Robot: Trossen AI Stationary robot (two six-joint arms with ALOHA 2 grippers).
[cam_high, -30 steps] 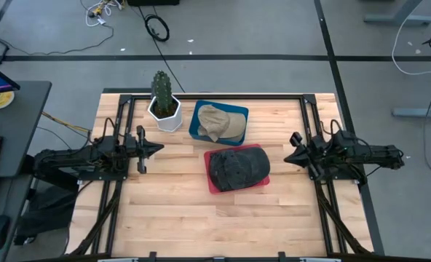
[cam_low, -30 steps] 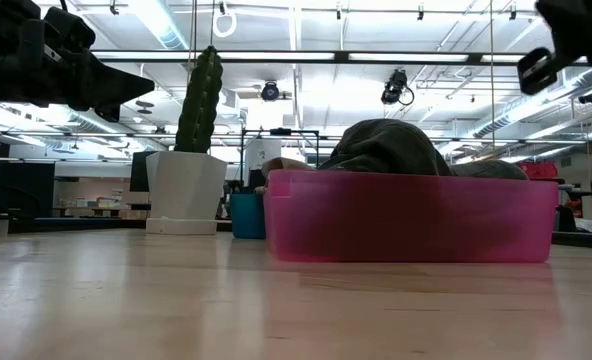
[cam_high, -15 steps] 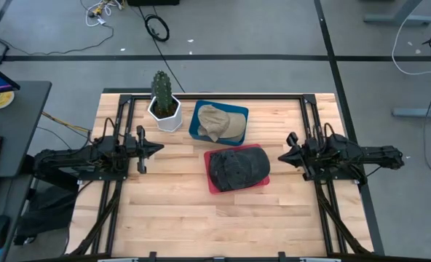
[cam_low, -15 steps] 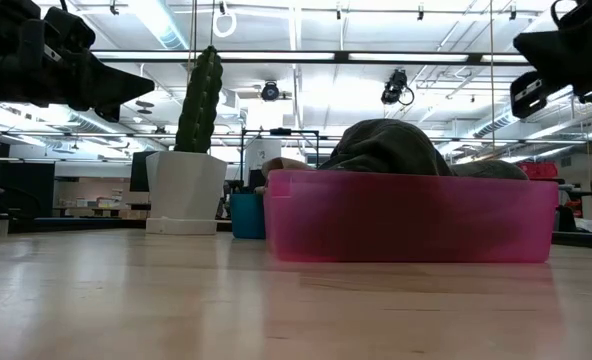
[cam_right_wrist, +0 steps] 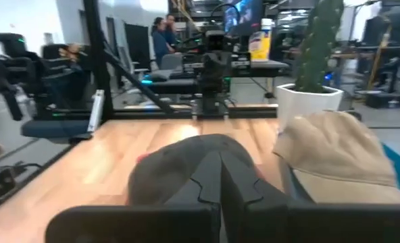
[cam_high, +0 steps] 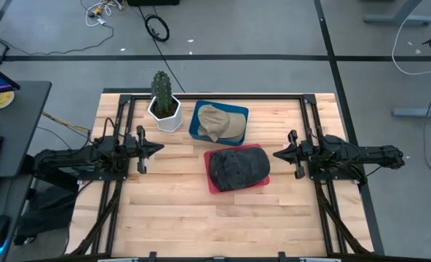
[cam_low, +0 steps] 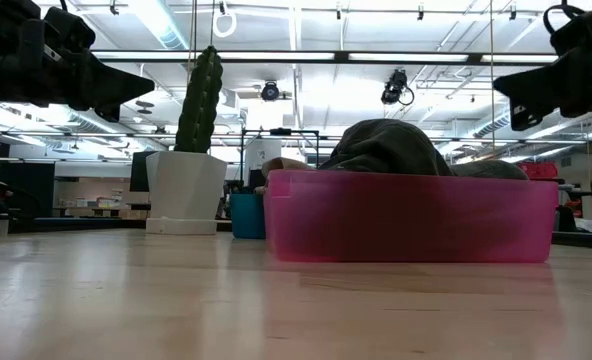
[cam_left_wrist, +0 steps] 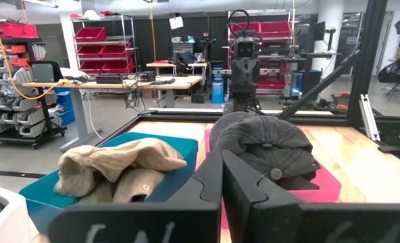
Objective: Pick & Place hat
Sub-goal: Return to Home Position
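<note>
At the table's centre, the black cap (cam_high: 236,167) lies inside the red bin (cam_low: 411,220), its longer axis running roughly side to side, from one arm toward the other. The right gripper (cam_high: 277,154), fingers pressed together on nothing, points at the bin's right wall from just beside it and is the nearer. The left gripper (cam_high: 159,148), likewise pressed together, hangs over the table's left half, farther off. Placement appears complete, and only withdrawal remains.

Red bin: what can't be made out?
- Low view: the wall of the red bin hides the lower part of the black cap and part of the blue bin.
- High view: the black cap covers the bin's floor.
- Left wrist view: the left gripper blocks part of the cap.
</note>
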